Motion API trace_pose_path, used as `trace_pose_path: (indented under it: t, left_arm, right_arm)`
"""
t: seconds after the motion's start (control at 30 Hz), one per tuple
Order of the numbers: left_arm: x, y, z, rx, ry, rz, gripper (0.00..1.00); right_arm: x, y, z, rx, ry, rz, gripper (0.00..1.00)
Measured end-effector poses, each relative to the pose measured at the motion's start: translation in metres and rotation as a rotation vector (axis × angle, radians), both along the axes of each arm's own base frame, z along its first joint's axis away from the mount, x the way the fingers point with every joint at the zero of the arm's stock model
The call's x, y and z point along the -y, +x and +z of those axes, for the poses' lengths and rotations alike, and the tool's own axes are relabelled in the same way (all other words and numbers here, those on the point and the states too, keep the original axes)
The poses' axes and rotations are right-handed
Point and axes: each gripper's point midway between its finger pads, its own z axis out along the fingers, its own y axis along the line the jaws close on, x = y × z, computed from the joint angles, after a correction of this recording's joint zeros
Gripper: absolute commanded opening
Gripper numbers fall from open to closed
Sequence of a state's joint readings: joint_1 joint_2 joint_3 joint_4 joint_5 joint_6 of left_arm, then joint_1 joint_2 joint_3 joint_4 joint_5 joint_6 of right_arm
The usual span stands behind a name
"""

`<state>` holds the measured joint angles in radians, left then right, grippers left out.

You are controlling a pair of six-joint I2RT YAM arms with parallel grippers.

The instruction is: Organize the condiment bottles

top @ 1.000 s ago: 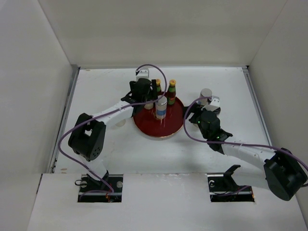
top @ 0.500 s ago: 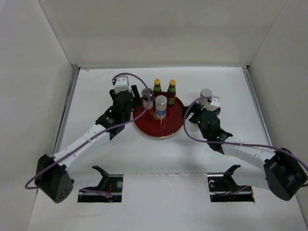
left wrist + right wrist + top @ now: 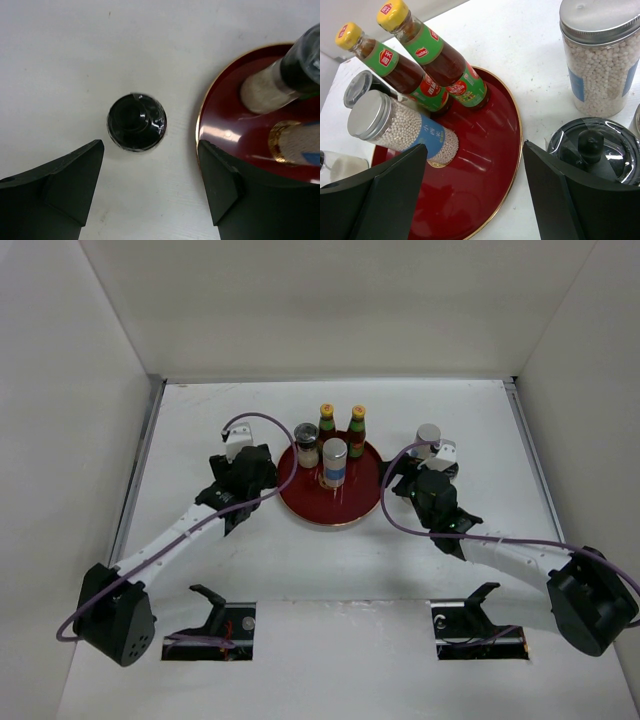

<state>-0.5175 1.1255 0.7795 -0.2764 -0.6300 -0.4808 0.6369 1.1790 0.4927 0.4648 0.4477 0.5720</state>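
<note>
Four bottles stand on the round lacquered red tray (image 3: 345,506) at centre frame: two slim glass sauce bottles (image 3: 445,65) with yellow caps and green necks, a silver-lidded jar (image 3: 405,127) of pale beads, and a dark-lidded shaker (image 3: 306,440). Four seem left on the matte white table (image 3: 200,420): a glossy black-capped jar (image 3: 136,121) left of the tray, a bead-filled jar (image 3: 600,55) at upper right, a knob-lidded jar (image 3: 592,150) (lower right of the right wrist view), and another jar at that view's right edge. The left gripper (image 3: 150,165) and right gripper (image 3: 474,147) both gape wide, holding nothing
</note>
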Motion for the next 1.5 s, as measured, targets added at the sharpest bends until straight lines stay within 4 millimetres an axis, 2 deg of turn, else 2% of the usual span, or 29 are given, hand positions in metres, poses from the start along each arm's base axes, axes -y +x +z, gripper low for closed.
trace_pose_path:
  t: [0.1, 0.17, 0.63, 0.73, 0.87, 1.0, 1.1, 1.23, 1.4, 1.5]
  left_arm:
    - [0.0, -0.001, -0.022, -0.055, 0.028, -0.002, 0.71]
    - [-0.001, 0.0, -0.028, -0.07, 0.039, 0.004, 0.7]
    - [-0.016, 0.013, -0.044, -0.035, 0.072, 0.088, 0.69]
    - [-0.02, 0.019, -0.043, -0.017, 0.067, 0.103, 0.61]
    - [-0.019, 0.022, -0.042, 0.0, 0.064, 0.105, 0.39]
    - [-0.017, 0.021, -0.041, 0.007, 0.065, 0.096, 0.31]
    - [-0.009, 0.016, -0.034, 0.016, 0.071, 0.061, 0.31]
    - [0.011, 0.011, -0.005, 0.083, 0.044, -0.005, 0.31]
    - [0.044, 0.02, 0.033, 0.163, -0.018, -0.075, 0.31]
    - [0.063, 0.027, 0.039, 0.178, -0.04, -0.111, 0.31]
  right_arm:
    - [-0.001, 0.0, 0.0, 0.0, 0.0, 0.002, 0.84]
    - [-0.001, -0.001, 0.0, 0.0, 0.0, 0.004, 0.84]
    - [-0.005, -0.002, -0.002, -0.004, -0.003, 0.017, 0.84]
    - [-0.006, -0.002, -0.005, -0.011, -0.01, 0.021, 0.84]
    - [-0.007, -0.002, -0.006, -0.014, -0.012, 0.023, 0.84]
    - [-0.009, -0.003, -0.008, -0.019, -0.016, 0.03, 0.84]
    - [-0.009, -0.003, -0.008, -0.019, -0.017, 0.033, 0.84]
    - [-0.01, -0.003, -0.008, -0.018, -0.019, 0.035, 0.84]
    - [-0.011, -0.004, -0.009, -0.02, -0.02, 0.039, 0.84]
    - [-0.011, -0.004, -0.009, -0.019, -0.023, 0.039, 0.84]
